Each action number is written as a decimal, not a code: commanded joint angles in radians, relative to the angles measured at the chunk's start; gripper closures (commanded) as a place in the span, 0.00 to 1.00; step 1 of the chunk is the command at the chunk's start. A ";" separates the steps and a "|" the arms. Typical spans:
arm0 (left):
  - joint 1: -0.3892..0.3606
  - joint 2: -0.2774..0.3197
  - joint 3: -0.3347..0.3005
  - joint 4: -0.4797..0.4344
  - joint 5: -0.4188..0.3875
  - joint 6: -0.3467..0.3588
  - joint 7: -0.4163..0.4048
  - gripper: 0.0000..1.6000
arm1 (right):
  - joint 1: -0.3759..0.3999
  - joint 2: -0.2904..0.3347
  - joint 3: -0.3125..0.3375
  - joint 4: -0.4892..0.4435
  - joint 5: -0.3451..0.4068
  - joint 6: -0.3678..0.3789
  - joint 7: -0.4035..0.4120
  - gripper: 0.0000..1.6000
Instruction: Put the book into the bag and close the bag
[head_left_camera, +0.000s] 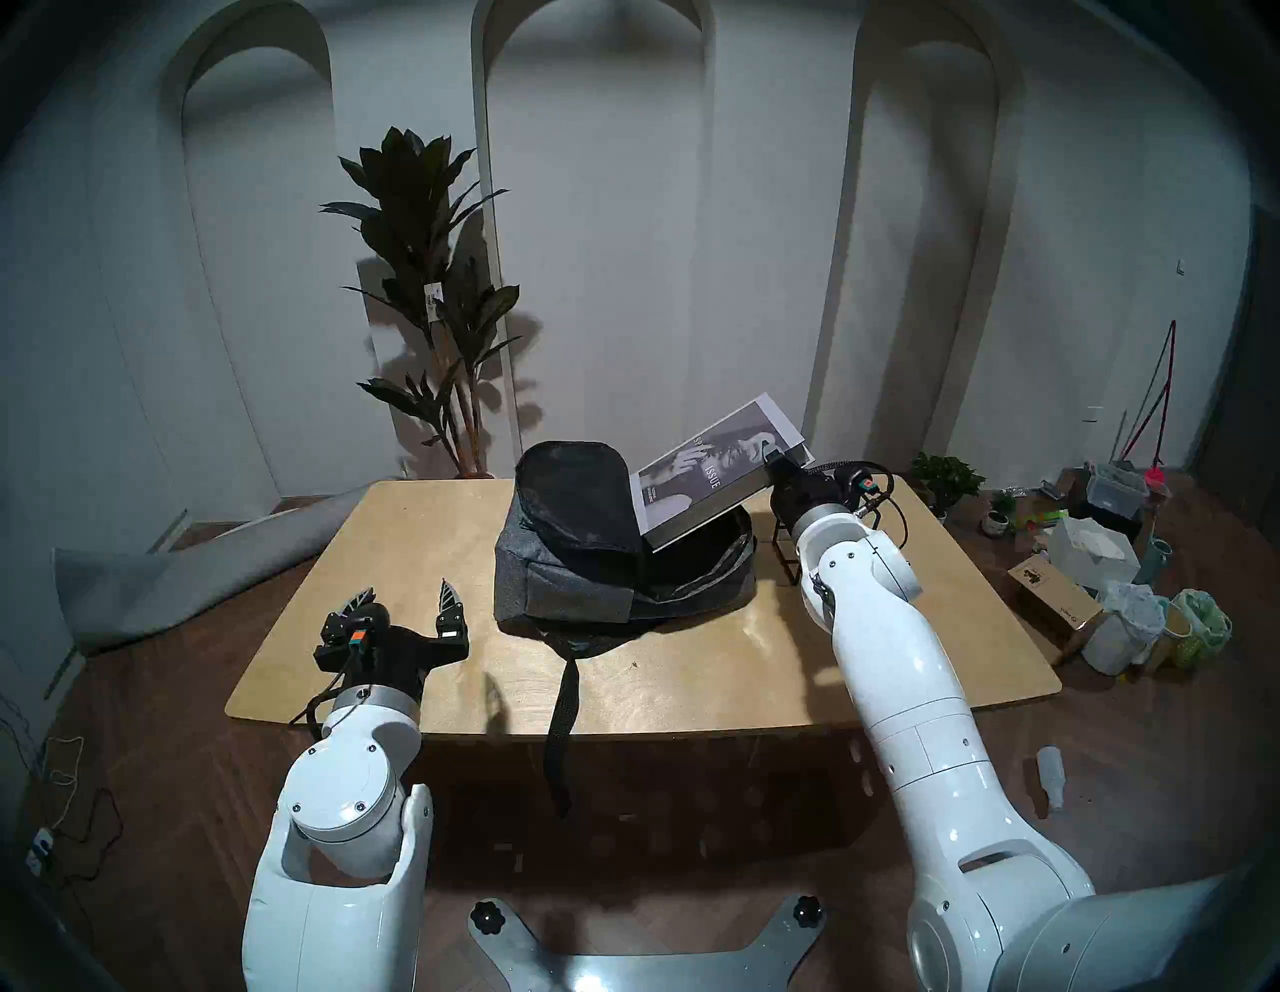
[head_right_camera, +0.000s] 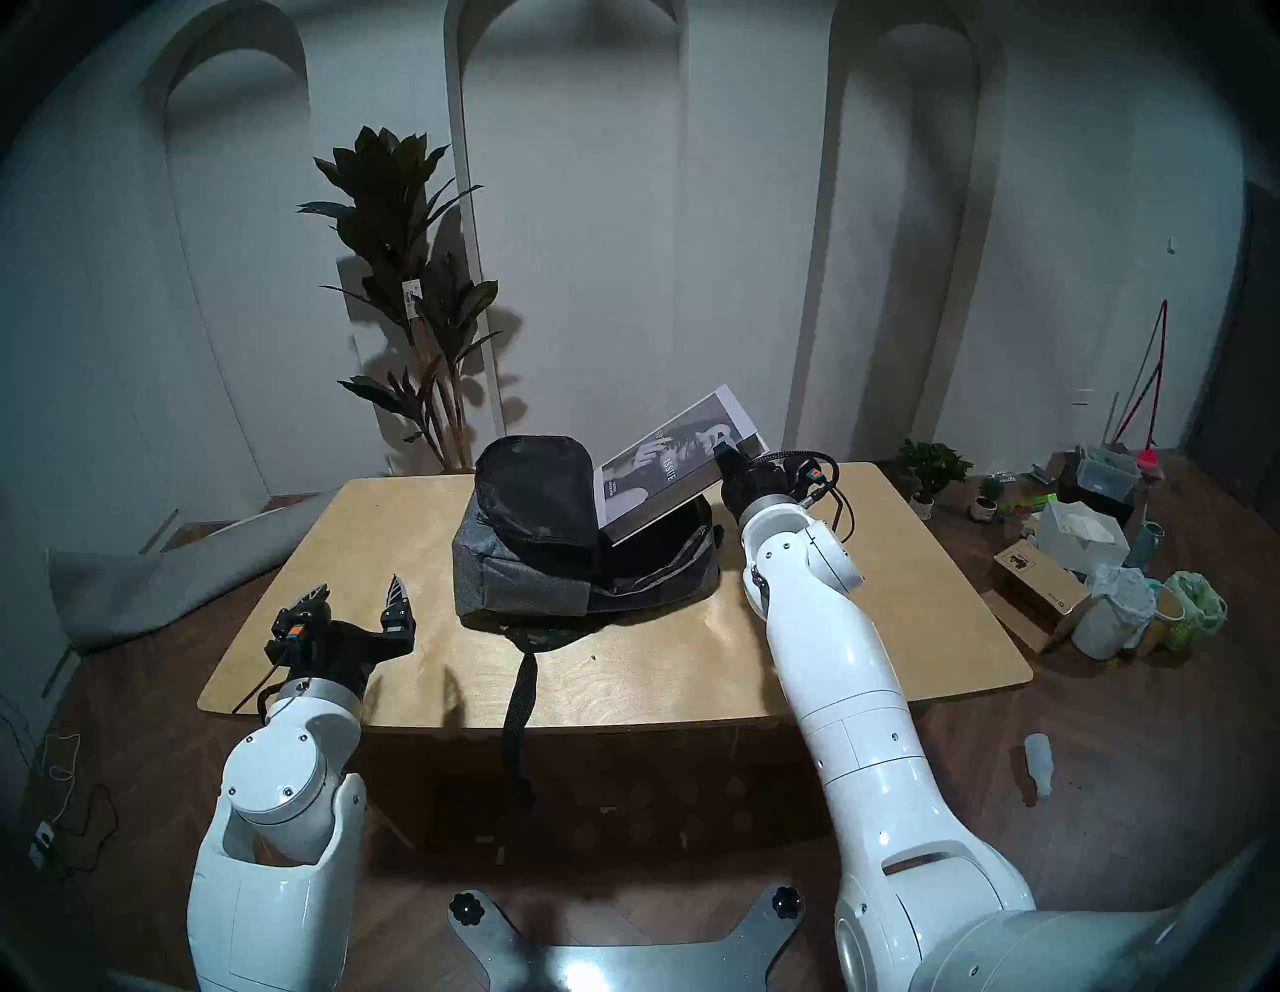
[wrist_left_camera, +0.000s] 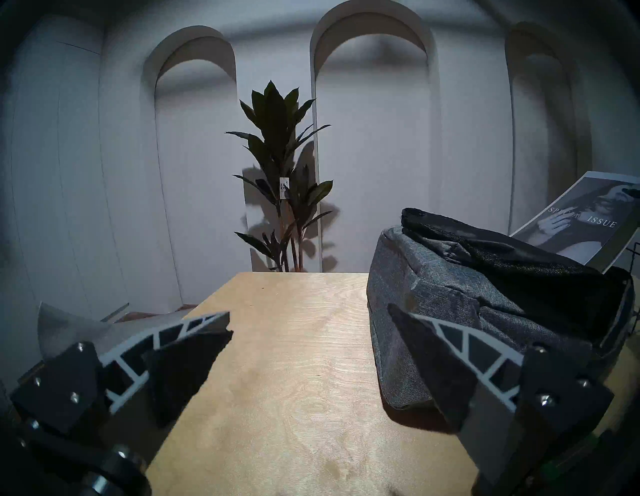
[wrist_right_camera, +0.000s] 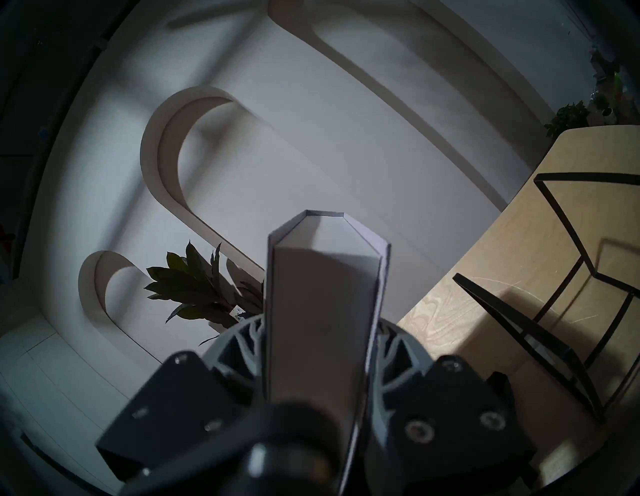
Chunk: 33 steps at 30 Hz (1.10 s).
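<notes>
- Arched white wall panels and a tall plant (head_left_camera: 429, 305) stand behind the wooden surface (head_left_camera: 692, 665).
- Left tool (head_left_camera: 409, 606) hovers spread and empty, near the surface's left front.
- The bag (head_left_camera: 589, 554) lies mid-surface, flap thrown open.
- Right tool (head_left_camera: 776, 463) pinches the book (head_left_camera: 706, 478), tilted, its lower corner entering the opening.
- Insertion is only beginning; closing remains.

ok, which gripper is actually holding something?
The right gripper, shut on the book above the bag. The left gripper is open and empty.

right tool (head_left_camera: 770, 454) gripping tilted book (head_left_camera: 713, 474), over open bag (head_left_camera: 589, 547)
</notes>
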 joint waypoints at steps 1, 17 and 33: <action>-0.013 -0.002 0.000 -0.014 0.001 -0.008 0.005 0.00 | 0.036 -0.014 -0.014 0.009 -0.002 -0.014 0.026 1.00; -0.001 -0.002 0.002 -0.020 0.002 -0.007 0.027 0.00 | 0.022 -0.031 -0.037 0.049 0.020 0.001 0.043 1.00; 0.000 0.003 0.006 -0.023 0.001 -0.006 0.036 0.00 | -0.019 -0.034 -0.073 0.038 0.040 0.034 0.030 1.00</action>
